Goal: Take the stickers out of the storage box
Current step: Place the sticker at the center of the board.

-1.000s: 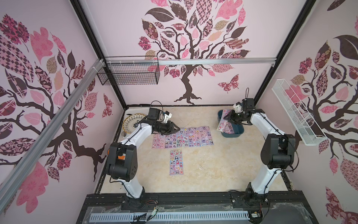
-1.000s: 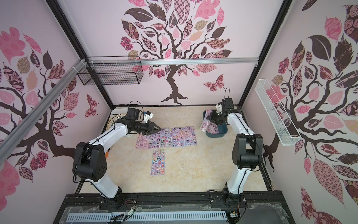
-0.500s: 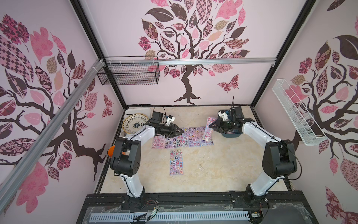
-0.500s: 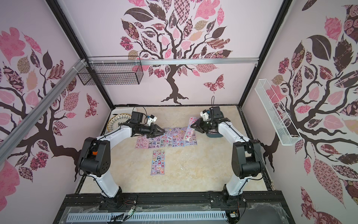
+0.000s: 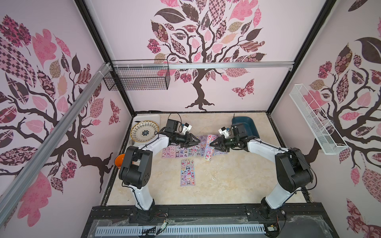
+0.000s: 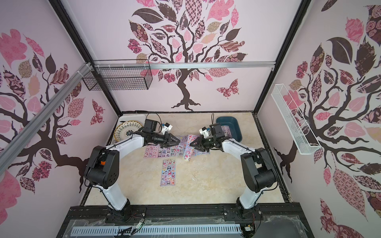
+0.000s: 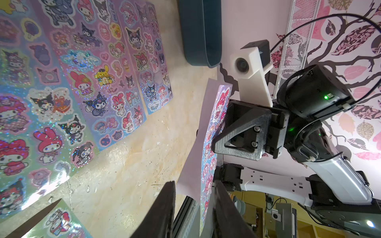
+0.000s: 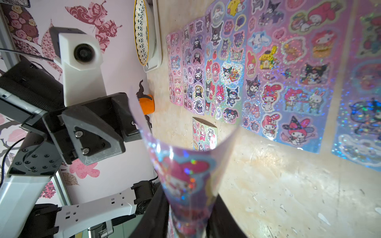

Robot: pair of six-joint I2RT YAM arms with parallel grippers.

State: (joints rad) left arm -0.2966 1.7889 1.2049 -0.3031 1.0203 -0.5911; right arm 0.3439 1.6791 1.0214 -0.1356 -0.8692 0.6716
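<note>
a curled sheet [image 5: 207,154] is clamped in the right gripper [image 5: 210,144] above the table [image 5: 226,181], outside the box [image 5: 250,127]. the left gripper [image 5: 198,141] is held with jaws apart, and in the left wrist view the sheet's free edge is seen between them. a row of stickers [image 5: 181,151] is laid flat beneath both grippers, with a lone sheet [image 5: 187,172] nearer the bases. a further sheet [image 6: 226,130] is seen inside the box.

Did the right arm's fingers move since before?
Yes. The right fingers moved away from the blue box, toward the sticker row, carrying a sheet.
</note>
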